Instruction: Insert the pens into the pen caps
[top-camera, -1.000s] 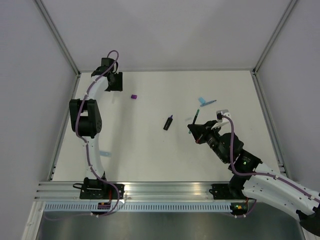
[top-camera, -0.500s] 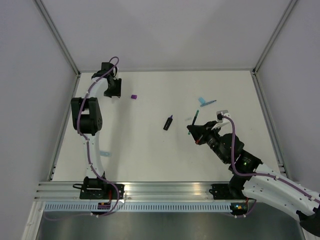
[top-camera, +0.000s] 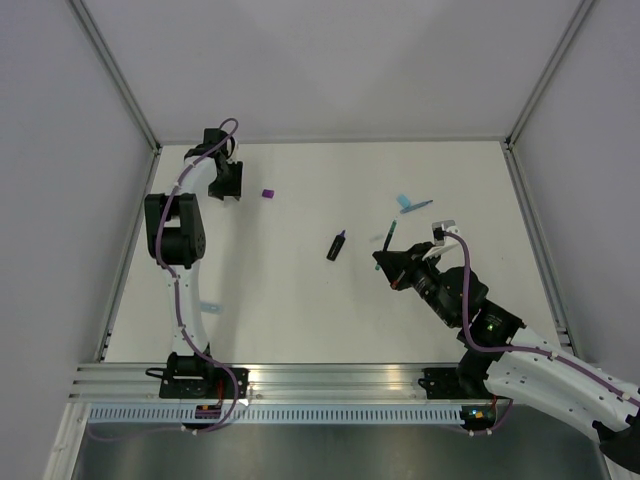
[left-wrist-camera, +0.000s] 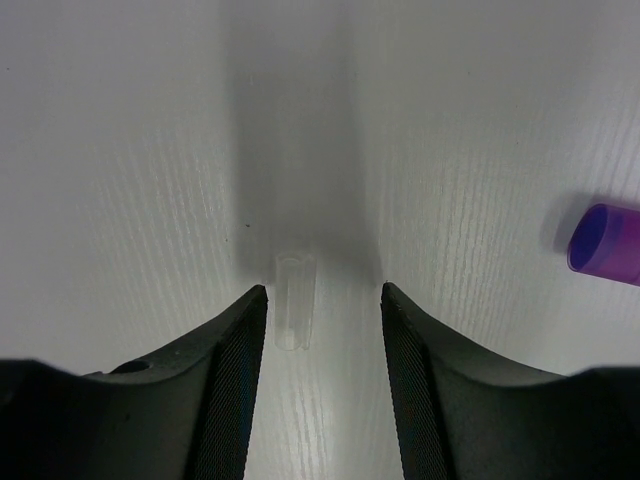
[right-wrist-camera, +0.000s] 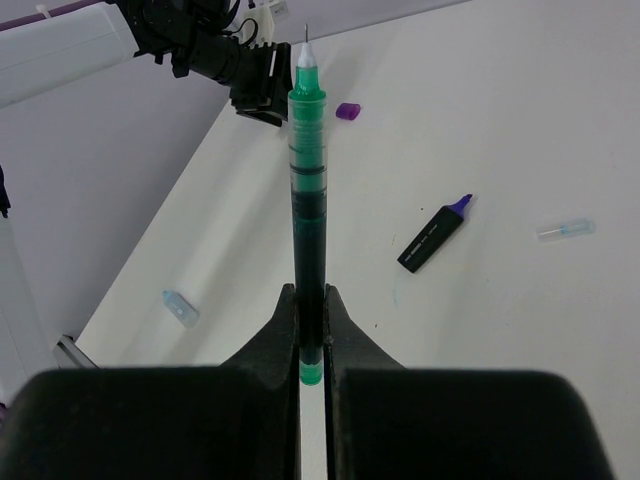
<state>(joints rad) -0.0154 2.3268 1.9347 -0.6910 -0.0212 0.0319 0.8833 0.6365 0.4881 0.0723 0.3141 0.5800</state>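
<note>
A flat white tabletop (top-camera: 300, 300) with a faint wood grain. Plain pale grey panel walls (top-camera: 330, 60) rise from its far and side edges. A ribbed aluminium rail (top-camera: 330, 378) runs along its near edge, with a white slotted cable duct (top-camera: 340, 412) just beyond that.

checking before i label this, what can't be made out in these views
Top view: the clear cap is hidden under the left gripper.
Left wrist: the purple cap is cut by the right edge.
Top view: the blue pieces are too small to tell pen from cap.
</note>
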